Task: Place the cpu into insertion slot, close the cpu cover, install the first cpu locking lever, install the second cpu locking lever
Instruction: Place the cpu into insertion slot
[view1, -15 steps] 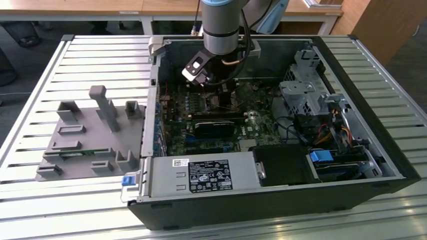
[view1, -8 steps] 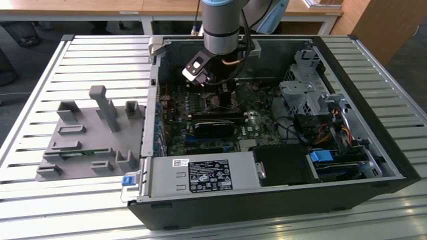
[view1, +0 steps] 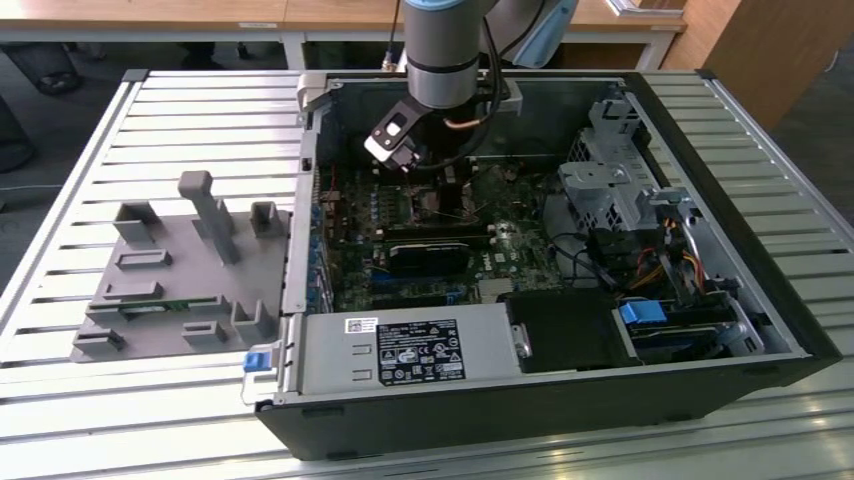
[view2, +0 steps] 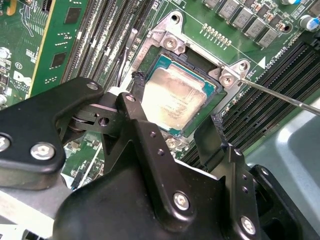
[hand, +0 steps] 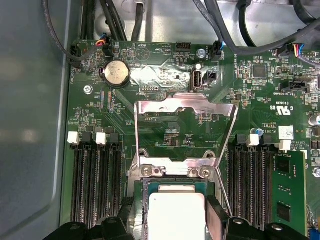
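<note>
CPU (view2: 175, 97), its silvery-tan top up, lies flat in the insertion slot (view2: 200, 56) on a green circuit board (hand: 260, 95). In both wrist views it sits between the two black fingers of the robot's hand (view2: 173, 102). The hand is spread wide, one finger (view2: 136, 82) on each side of the chip, and it grips nothing. In the first wrist view the fingers appear just clear of the chip's edges.

A thin metal locking lever (view2: 280, 96) stands free, slanting away from a screwed corner of the socket frame and out over the long black memory slots (hand: 95, 185).

Just beyond the socket the CPU cover (hand: 150, 109) is swung up and open. It is a silvery frame hinged at the socket's far edge, and the board shows through its square window. Farther on sit a round coin battery (hand: 116, 74) and dark cables (hand: 225, 30) that run along the board's edge.

In the exterior view the arm (view1: 441, 50) reaches down into an open black computer case (view1: 694, 380), which lies on its side on a slatted metal worktop (view1: 160, 110). A silver power supply (view1: 400, 350) fills the case's near corner. A grey moulded fixture tray (view1: 160, 300) rests on the worktop just beside the case, on the exterior view's left.
</note>
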